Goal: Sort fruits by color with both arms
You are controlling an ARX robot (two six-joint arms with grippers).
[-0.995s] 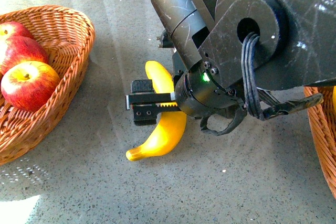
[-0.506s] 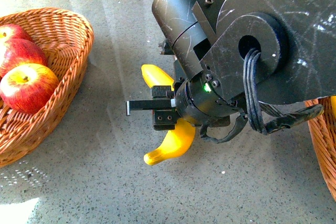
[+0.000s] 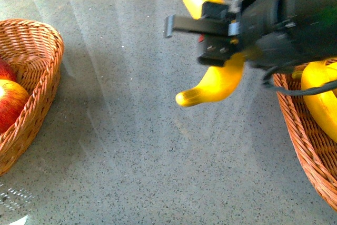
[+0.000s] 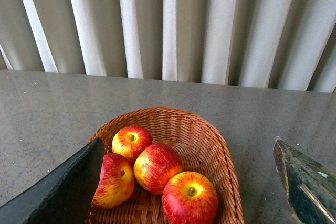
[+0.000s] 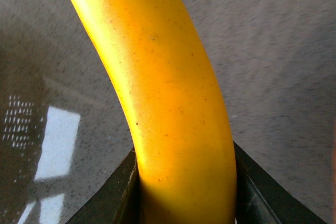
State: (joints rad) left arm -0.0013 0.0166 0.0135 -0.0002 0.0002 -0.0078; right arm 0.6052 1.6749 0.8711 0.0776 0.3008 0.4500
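My right gripper (image 3: pixel 218 38) is shut on a yellow banana (image 3: pixel 216 80), held in the air above the grey table near the right basket (image 3: pixel 300 125). In the right wrist view the banana (image 5: pixel 168 103) fills the frame, pinched between both black fingers (image 5: pixel 113 195). Another banana (image 3: pixel 321 98) lies in the right basket. Red apples (image 3: pixel 8 101) sit in the left basket (image 3: pixel 37 77). In the left wrist view my left gripper (image 4: pixel 189 182) hangs open above the basket (image 4: pixel 210 145), which holds several apples (image 4: pixel 190 198).
The grey speckled table (image 3: pixel 131 146) stretches between the two wicker baskets. Pale vertical curtains (image 4: pixel 173 24) run along the table's far edge.
The right arm lifted the banana off the table and carried it up and right toward the right basket. The view shifted, so the left basket now sits further left.
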